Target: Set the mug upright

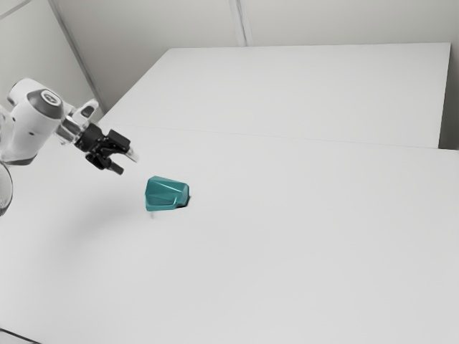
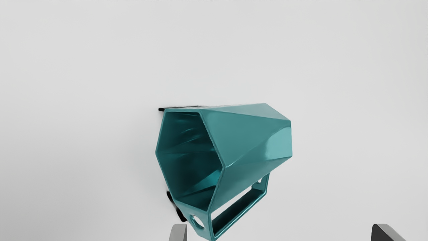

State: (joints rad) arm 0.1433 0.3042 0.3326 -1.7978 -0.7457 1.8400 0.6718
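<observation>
A teal faceted mug [image 1: 166, 194] lies on its side on the white table, just beyond and below my gripper [image 1: 122, 159] in the exterior view. The gripper is held above the table, apart from the mug, its fingers spread. In the wrist view the mug [image 2: 247, 137] shows its open mouth, and its handle stretches toward the fingertips. My gripper [image 2: 279, 232] stands open there, with one fingertip close to the handle's end in the picture; whether they touch I cannot tell.
The white table [image 1: 301, 236] extends around the mug, and a pale raised surface or panel [image 1: 308, 93] stands toward the exterior view's top. A dark cable [image 1: 20, 336] crosses the lower left corner of the exterior view.
</observation>
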